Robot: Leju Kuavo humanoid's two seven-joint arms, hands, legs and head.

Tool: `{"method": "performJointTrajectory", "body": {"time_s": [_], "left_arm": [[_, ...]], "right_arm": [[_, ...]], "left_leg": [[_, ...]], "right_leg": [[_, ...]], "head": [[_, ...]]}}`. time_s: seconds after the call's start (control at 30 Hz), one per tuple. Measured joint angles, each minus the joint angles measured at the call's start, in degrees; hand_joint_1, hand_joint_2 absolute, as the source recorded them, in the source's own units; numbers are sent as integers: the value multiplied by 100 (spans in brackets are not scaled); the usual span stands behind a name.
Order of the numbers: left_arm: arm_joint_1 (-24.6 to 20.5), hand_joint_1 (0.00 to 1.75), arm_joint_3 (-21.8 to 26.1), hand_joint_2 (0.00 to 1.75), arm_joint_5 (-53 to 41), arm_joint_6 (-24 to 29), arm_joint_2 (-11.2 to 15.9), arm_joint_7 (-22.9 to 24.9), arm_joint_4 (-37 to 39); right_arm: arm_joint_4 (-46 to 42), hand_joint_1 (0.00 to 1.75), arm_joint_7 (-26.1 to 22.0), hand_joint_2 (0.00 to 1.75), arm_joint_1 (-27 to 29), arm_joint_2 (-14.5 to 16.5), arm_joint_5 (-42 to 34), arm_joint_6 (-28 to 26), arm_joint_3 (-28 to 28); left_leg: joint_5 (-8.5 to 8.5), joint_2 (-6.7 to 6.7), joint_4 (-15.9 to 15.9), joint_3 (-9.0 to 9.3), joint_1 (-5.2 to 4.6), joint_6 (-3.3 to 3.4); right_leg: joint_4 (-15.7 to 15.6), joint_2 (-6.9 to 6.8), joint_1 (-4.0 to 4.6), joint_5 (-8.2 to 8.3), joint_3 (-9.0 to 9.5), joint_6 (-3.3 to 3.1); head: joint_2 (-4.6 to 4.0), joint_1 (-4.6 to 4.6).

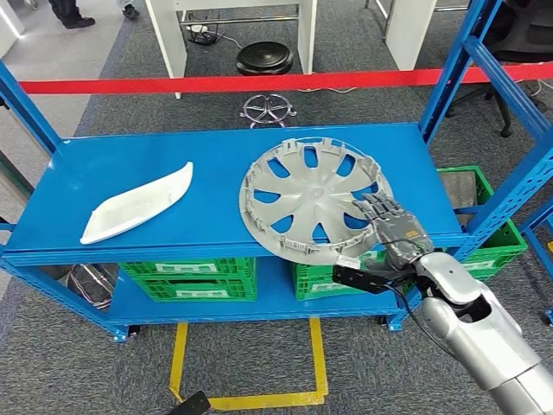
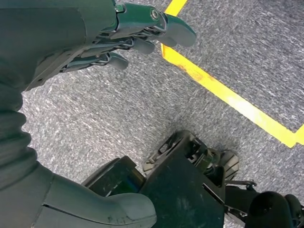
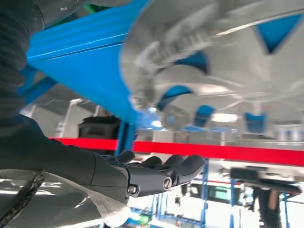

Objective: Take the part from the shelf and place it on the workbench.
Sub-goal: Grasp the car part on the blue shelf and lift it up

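A silver hubcap lies flat on the top level of the blue shelf, and its front rim juts a little past the shelf's front edge. A white curved panel lies to its left. My right hand reaches over the hubcap's front right rim, fingers stretched out flat above it. In the right wrist view the straight fingers stand apart from the blurred hubcap. My left hand hangs over the carpet with its fingers apart, holding nothing.
Green crates sit on the lower shelf level and another stands at the right. Blue uprights frame the shelf's ends. A red tape runs behind it. Yellow lines mark the carpet in front.
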Motion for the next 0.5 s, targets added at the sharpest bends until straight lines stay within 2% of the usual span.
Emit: {"method": "performJointTrajectory", "body": {"time_s": [0.2,0.5], "left_arm": [[-14,0,-138,175,98,-10,-3,39,0],[-16,0,-356,175,326,-14,-1,48,-9]], "right_arm": [[148,0,-37,175,-135,176,-212,50,237],[395,0,-84,175,-157,212,-595,44,400]], "left_leg": [[1,-1,1,4,0,1],[1,-1,3,3,-1,1]], "right_leg": [[0,-1,0,0,0,0],[-1,-1,-1,1,0,1]], "head": [[-1,1],[-1,1]]}}
